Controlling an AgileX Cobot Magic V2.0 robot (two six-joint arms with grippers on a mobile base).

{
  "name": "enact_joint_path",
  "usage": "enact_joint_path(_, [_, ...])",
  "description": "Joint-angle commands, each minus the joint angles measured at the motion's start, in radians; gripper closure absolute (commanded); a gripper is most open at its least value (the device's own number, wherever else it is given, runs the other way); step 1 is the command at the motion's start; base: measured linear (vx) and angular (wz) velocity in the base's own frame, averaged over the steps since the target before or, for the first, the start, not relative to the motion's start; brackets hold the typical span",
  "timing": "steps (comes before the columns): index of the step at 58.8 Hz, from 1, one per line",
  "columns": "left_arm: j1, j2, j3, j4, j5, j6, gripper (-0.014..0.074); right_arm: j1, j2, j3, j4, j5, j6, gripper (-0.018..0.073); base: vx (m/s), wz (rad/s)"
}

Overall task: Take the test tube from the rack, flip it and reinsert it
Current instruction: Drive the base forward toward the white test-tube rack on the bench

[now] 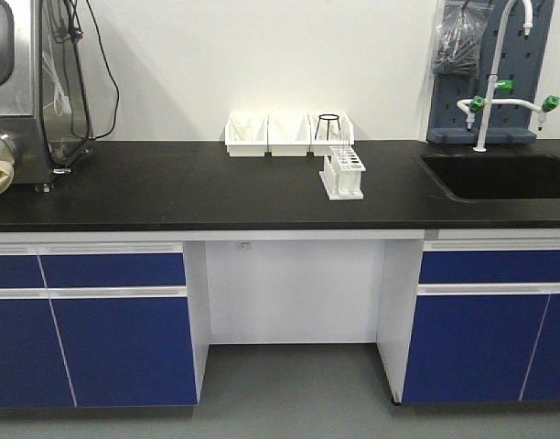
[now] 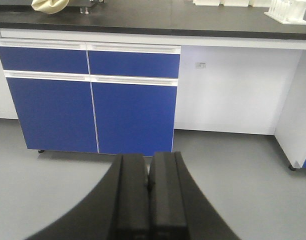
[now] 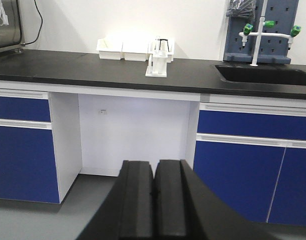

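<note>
The white rack [image 1: 342, 172] stands on the black counter [image 1: 170, 192], in front of the rightmost white bin. A slim clear test tube [image 1: 334, 157] seems to stand upright at the rack's left end, but it is faint and small. The rack also shows far off in the right wrist view [image 3: 157, 65] and at the top right edge of the left wrist view [image 2: 289, 11]. My left gripper [image 2: 148, 167] is shut and empty, near counter height facing the blue cabinets. My right gripper [image 3: 155, 172] is shut and empty, well short of the counter.
Three white bins [image 1: 289, 134] line the wall behind the rack; the right one holds a black wire stand [image 1: 328, 126]. A sink [image 1: 500, 174] with a faucet [image 1: 489, 82] lies to the right. A metal machine with cables [image 1: 24, 82] stands at the left. There is a knee gap [image 1: 289, 293] under the counter.
</note>
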Motion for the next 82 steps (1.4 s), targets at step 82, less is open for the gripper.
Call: enact_joint_path(82, [-0.007,-0.011,0.0,-0.004,-0.087,0.0,0.0603,-0.003,-0.005,0.001,-0.005,-0.089,-0.002,0.0569,0.28,-0.02])
